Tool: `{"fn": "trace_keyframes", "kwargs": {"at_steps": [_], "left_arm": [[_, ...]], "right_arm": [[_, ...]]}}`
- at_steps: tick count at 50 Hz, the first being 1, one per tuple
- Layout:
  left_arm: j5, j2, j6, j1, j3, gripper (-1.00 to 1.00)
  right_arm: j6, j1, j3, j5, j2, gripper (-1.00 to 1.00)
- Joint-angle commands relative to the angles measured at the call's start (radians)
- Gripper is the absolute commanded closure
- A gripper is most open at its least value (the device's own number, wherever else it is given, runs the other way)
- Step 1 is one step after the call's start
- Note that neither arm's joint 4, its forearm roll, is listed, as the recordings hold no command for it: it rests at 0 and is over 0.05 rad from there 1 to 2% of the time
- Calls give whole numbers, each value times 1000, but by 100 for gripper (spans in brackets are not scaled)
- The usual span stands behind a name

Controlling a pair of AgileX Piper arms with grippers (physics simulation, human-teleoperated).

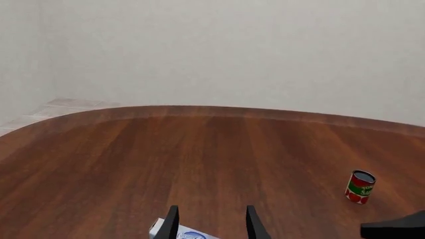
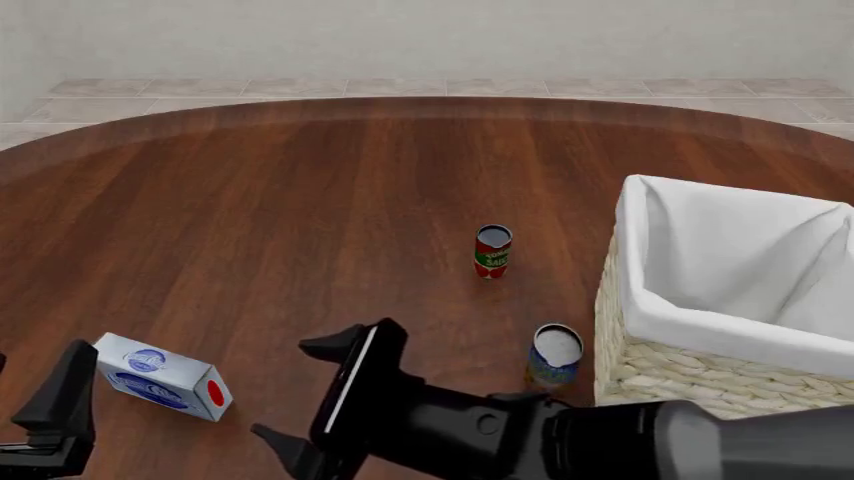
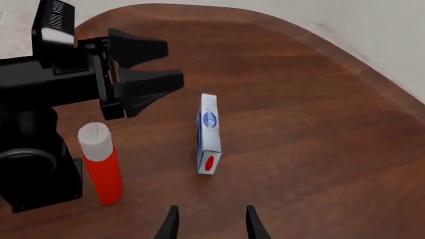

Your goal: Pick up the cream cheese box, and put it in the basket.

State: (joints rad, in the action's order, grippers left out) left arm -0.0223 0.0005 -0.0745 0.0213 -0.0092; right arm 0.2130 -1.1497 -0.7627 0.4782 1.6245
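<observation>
Cream cheese box (image 2: 163, 377) lies flat, probably light stiff carton; right gripper (image 2: 310, 395), jaws wide, should pinch its narrow faces.

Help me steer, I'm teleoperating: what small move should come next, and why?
Probably ease the open right gripper forward toward the flat pale blue-white cream cheese carton: it lies ahead of the fingers, untouched, on the brown wooden table.

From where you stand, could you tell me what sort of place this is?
Probably a simulated indoor room: a round wooden table with groceries and a basket, a pale tiled floor and a plain white wall.
</observation>
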Motion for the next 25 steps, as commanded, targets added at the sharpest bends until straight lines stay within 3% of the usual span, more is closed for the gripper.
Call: {"fn": "trace_keyframes", "kwargs": {"at_steps": [1, 25], "left_arm": [[0, 0, -1, 0, 0, -100], [-5, 0, -11, 5, -1, -100]], "right_arm": [[-1, -10, -27, -6, 21, -100], [2, -16, -91, -18, 87, -100]]}}
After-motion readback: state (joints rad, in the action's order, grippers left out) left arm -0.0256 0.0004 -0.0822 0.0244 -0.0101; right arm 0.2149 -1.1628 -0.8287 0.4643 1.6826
